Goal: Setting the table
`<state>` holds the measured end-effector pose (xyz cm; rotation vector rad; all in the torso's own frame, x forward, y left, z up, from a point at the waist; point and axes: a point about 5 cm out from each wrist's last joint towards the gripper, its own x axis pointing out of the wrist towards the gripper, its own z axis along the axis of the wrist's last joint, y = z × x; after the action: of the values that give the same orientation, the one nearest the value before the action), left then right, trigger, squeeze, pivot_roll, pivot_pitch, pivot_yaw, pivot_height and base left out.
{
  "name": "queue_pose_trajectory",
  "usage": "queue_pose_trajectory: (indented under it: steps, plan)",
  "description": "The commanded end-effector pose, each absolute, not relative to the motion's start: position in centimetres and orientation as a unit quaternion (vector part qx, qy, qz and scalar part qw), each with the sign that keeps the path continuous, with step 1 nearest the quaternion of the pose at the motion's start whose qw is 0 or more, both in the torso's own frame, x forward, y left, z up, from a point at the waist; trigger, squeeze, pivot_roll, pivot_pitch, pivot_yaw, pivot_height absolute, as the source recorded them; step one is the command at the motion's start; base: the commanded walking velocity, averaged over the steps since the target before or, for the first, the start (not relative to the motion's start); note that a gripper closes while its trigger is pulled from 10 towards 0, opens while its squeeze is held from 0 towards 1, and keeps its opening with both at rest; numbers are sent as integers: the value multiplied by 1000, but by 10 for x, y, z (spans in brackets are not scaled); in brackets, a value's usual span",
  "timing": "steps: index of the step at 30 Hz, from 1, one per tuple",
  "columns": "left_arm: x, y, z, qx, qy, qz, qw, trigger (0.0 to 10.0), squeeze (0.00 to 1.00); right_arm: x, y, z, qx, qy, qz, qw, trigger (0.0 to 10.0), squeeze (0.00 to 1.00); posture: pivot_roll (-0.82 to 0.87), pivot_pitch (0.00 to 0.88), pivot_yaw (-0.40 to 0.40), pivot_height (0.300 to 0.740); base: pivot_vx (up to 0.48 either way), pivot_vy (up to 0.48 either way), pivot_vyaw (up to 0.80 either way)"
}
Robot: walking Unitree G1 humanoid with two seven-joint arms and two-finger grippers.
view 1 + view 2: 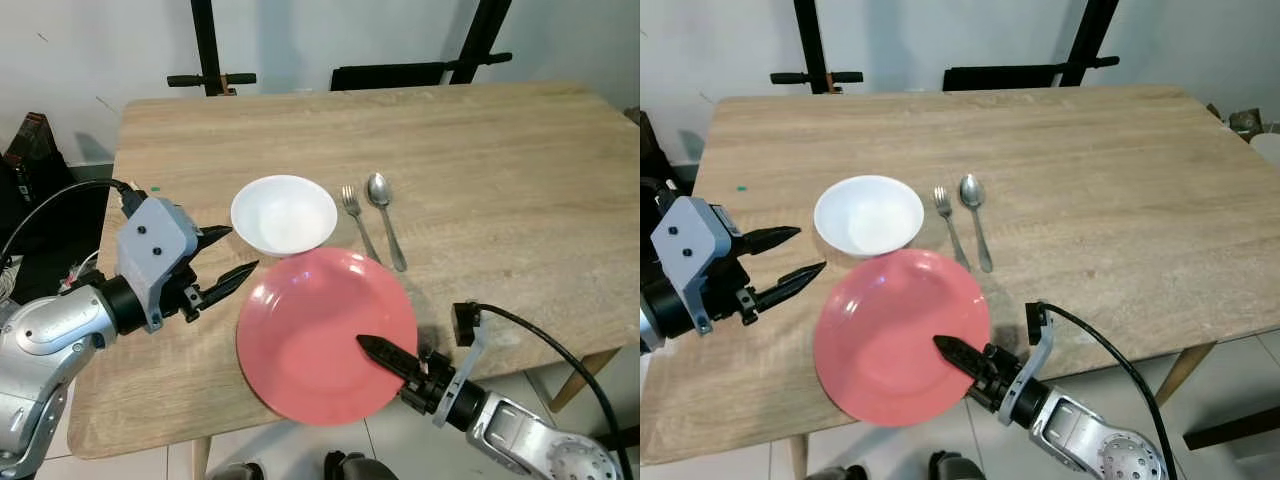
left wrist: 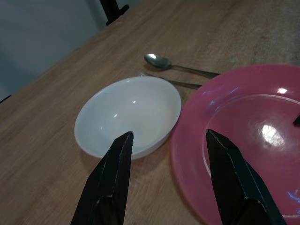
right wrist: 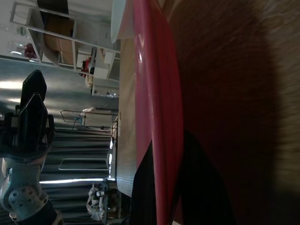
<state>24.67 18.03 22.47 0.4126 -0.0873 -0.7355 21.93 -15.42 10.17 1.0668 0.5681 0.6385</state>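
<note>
Left eye view: a wooden desk (image 1: 480,150) carries a pink plate (image 1: 325,335), a white bowl (image 1: 285,214), a fork (image 1: 357,222) and a spoon (image 1: 384,215). The bowl holds nothing and the plate's face is bare. The plate overhangs the near desk edge. The right gripper (image 1: 385,352) pinches the plate's near rim, one finger lying on top of it; the lower finger is hidden under the plate. The left gripper (image 1: 228,255) hangs above the desk with jaws spread, the plate's rim just beyond its tips and the bowl near its farther finger.

Right eye view: same layout; fork and spoon lie side by side just past the plate, well beyond the right jaws.

Left wrist view: the two black fingers (image 2: 110,183) stand apart; the bowl lies beyond one finger and the plate beyond the other. The plate is cut off at the frame edge.

Right wrist view: the plate's rim runs edge-on between the jaws, which press on it from both sides. The desk top under the plate is dark and hard to make out.
</note>
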Motion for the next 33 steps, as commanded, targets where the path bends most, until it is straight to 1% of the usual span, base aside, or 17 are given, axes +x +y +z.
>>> queue_pose_trajectory:
  steps: [1, 5, 8, 10, 15, 21, 23, 25, 27, 30, 33]
  plan:
    - [246, 182, 219, 201, -31, -356, 912, 10000, 0, 215, -159, 104, 488, 256, 299, 779, 10000, 0, -24, 51, 38, 740, 0, 0, 0]
    - [246, 181, 216, 198, -28, -356, 913, 10000, 0, 207, -168, 117, 472, 232, 327, 785, 10000, 0, -27, 53, 37, 740, 0, 0, 0]
    - [246, 182, 214, 198, -26, -356, 913, 10000, 0, 205, -180, 130, 438, 215, 345, 802, 10000, 0, -31, 54, 38, 740, 0, 0, 0]
    - [246, 182, 214, 197, -25, -357, 913, 10000, 0, 205, -187, 138, 418, 208, 359, 808, 10000, 0, -36, 55, 40, 740, 0, 0, 0]
    - [247, 181, 212, 197, -23, -358, 912, 10000, 0, 207, -199, 156, 387, 191, 387, 815, 10000, 0, -44, 57, 42, 740, 0, 0, 0]
    - [247, 181, 211, 197, -24, -358, 912, 10000, 0, 207, -196, 154, 378, 209, 393, 812, 10000, 0, -43, 59, 37, 740, 0, 0, 0]
    - [247, 180, 211, 197, -25, -356, 913, 10000, 0, 201, -193, 144, 388, 231, 398, 798, 10000, 0, -36, 61, 32, 740, 0, 0, 0]
    - [246, 180, 211, 197, -25, -355, 914, 10000, 0, 198, -192, 140, 392, 240, 400, 793, 10000, 0, -36, 61, 32, 740, 0, 0, 0]
    - [246, 180, 210, 196, -24, -355, 914, 10000, 0, 196, -193, 142, 394, 234, 409, 789, 10000, 0, -38, 65, 32, 740, 0, 0, 0]
    - [245, 180, 209, 196, -22, -356, 913, 10000, 0, 196, -202, 154, 407, 208, 421, 783, 10000, 0, -46, 67, 35, 740, 0, 0, 0]
    - [246, 179, 208, 196, -22, -357, 913, 10000, 0, 193, -204, 155, 406, 215, 428, 778, 10000, 0, -48, 68, 35, 740, 0, 0, 0]
